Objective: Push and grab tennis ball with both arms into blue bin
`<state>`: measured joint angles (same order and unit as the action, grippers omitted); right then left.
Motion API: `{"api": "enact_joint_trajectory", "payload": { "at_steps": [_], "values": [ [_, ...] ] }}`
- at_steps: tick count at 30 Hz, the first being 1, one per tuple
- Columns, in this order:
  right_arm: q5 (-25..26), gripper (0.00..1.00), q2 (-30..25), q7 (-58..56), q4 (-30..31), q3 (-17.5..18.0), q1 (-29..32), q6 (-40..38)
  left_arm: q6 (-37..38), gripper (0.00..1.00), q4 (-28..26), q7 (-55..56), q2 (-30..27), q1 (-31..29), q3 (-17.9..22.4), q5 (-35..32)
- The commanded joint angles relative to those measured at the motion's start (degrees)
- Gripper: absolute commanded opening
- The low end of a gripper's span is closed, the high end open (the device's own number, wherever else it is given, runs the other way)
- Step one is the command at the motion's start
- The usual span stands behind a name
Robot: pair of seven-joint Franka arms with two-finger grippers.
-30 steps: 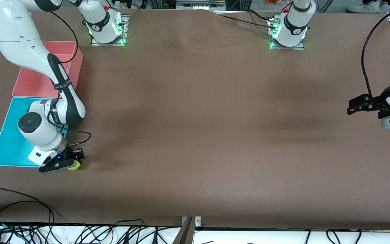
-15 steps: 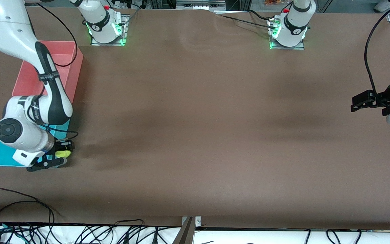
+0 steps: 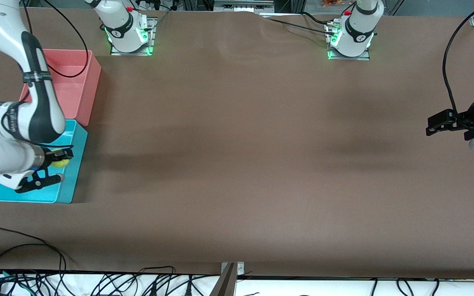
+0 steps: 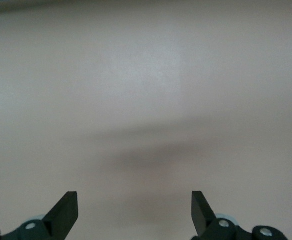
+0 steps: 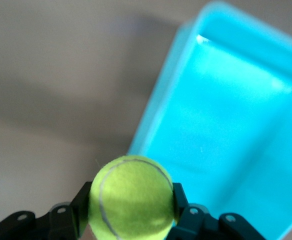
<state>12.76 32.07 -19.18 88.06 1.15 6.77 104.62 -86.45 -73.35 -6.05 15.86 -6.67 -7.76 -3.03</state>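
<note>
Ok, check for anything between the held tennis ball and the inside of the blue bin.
Nothing visible blocks it. The right tool is shut on the tennis ball above the blue bin, whose inside shows no objects. The pink bin sits beside it, out of the way. The left tool waits open over bare table.

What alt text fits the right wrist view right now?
The right gripper is shut on the tennis ball, holding it above the table at the edge of the open blue bin. No contents show in the visible part of the bin.
</note>
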Motion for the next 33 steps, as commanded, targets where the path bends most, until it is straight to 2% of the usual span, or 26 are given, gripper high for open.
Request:
{"api": "enact_joint_trajectory", "payload": {
  "at_steps": [1, 4, 10, 15, 22, 24, 25, 27, 29, 30, 33],
  "values": [
    [-2.56, 0.31, 0.10, -6.82, 1.50, 0.43, 6.41, -1.96, 0.75, 1.00, -1.00, -0.01, -1.79, 0.34, 0.20, 1.28],
    [-2.57, 0.31, 0.98, -7.88, 2.56, 0.52, 8.52, -1.70, 0.66, 1.00, -2.58, 0.51, -2.58, 2.09, 1.78, 1.45],
    [-2.57, 0.31, 2.38, -7.97, 2.65, 0.61, 9.75, -0.99, 0.49, 1.00, -5.40, 0.95, -4.69, 8.95, 8.72, 2.59],
    [-4.41, 0.32, 5.02, -8.06, 2.38, 0.52, 10.80, -0.21, 0.49, 1.00, -7.68, 0.43, -6.97, 13.08, 12.68, 3.56],
    [-4.59, 0.33, 7.04, -7.97, 2.38, 0.52, 11.77, 0.59, 0.22, 1.00, -9.97, 0.43, -8.65, 14.93, 14.44, 4.70],
    [-4.59, 0.44, 7.31, -7.97, 2.38, 0.52, 11.86, 0.85, 0.22, 1.00, -9.97, 0.60, -8.65, 15.02, 14.44, 4.70],
    [-4.59, 0.55, 7.31, -7.97, 2.38, 0.52, 11.86, 1.03, 0.31, 1.00, -9.79, 0.69, -8.65, 14.85, 14.27, 4.70],
    [-4.67, 0.82, 7.31, -7.89, 2.38, 0.52, 11.86, 1.12, 0.31, 1.00, -9.53, 0.86, -8.65, 14.49, 14.09, 4.79],
    [-5.02, 0.91, 7.22, -7.80, 2.30, 0.52, 11.78, 1.03, 0.31, 1.00, -9.53, 0.86, -8.65, 14.41, 14.09, 4.70],
    [-5.20, 1.00, 7.22, -7.80, 2.29, 0.60, 11.77, 0.94, 0.31, 1.00, -9.44, 0.86, -8.56, 14.40, 14.09, 4.79],
    [-5.38, 1.00, 7.22, -7.89, 1.59, 0.52, 11.77, 0.50, 0.23, 1.00, -9.27, 0.86, -8.47, 14.40, 14.09, 4.70]
  ]
}}
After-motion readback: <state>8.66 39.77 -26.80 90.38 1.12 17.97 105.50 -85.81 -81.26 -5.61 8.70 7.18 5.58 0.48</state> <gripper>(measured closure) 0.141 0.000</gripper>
